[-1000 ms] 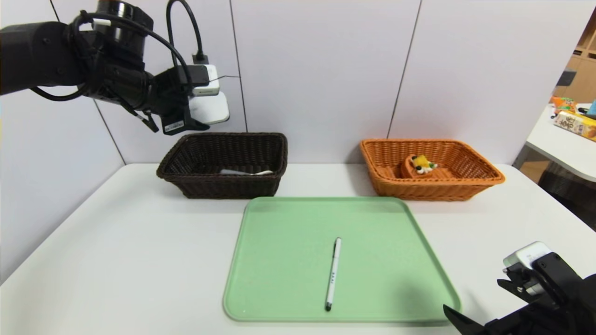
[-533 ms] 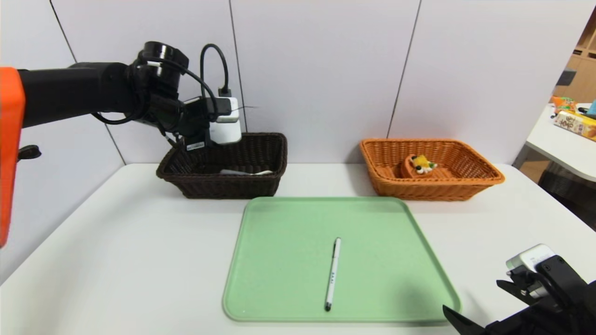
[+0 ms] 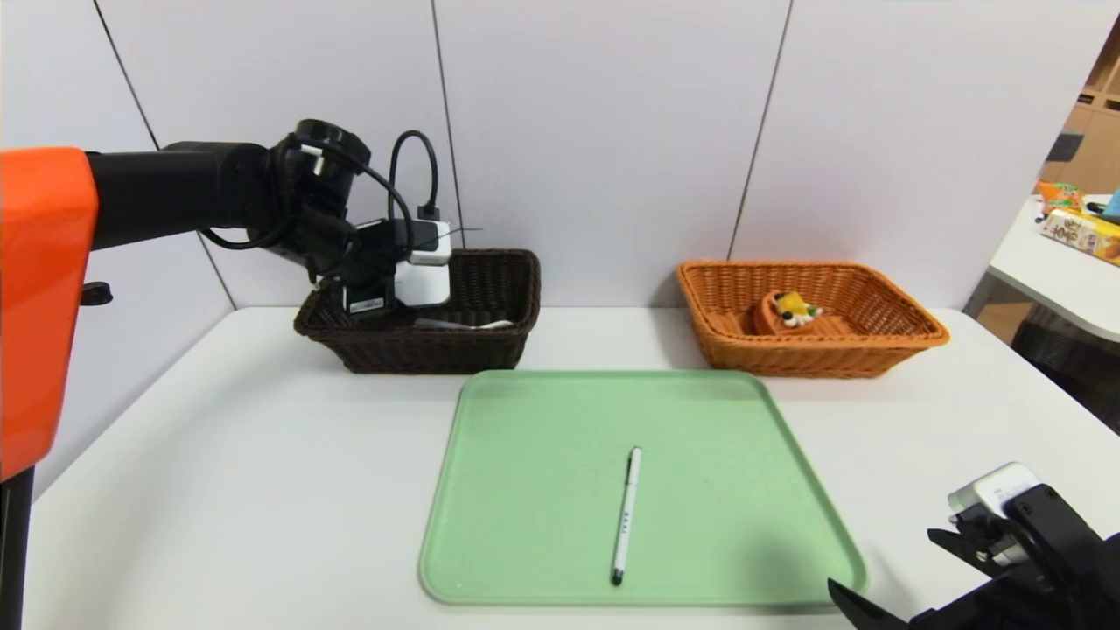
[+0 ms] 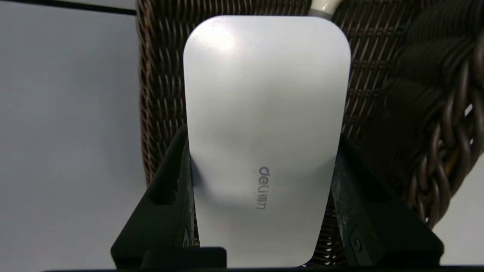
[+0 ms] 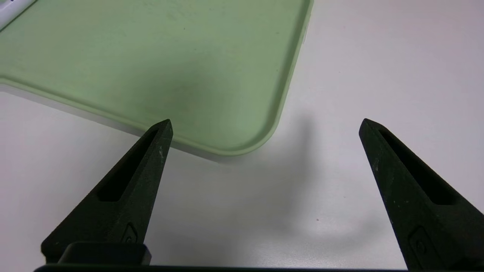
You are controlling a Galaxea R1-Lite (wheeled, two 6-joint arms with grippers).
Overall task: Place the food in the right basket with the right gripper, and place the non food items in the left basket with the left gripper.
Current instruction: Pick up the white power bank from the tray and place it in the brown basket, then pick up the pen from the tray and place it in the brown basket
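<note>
Two matte-black jointed arms (image 3: 210,188), one with looping black cable (image 3: 420,140). Orange-red panel (image 3: 44,297); white wrist housings (image 3: 997,494).

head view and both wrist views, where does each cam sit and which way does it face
Head: on the head, facing forward and down at the green tray; both arms show.
Left wrist: on the left arm, facing the white case in the left hand, dark basket beyond.
Right wrist: facing the tray's corner; right hand shows.
Head and left wrist share the case.
</note>
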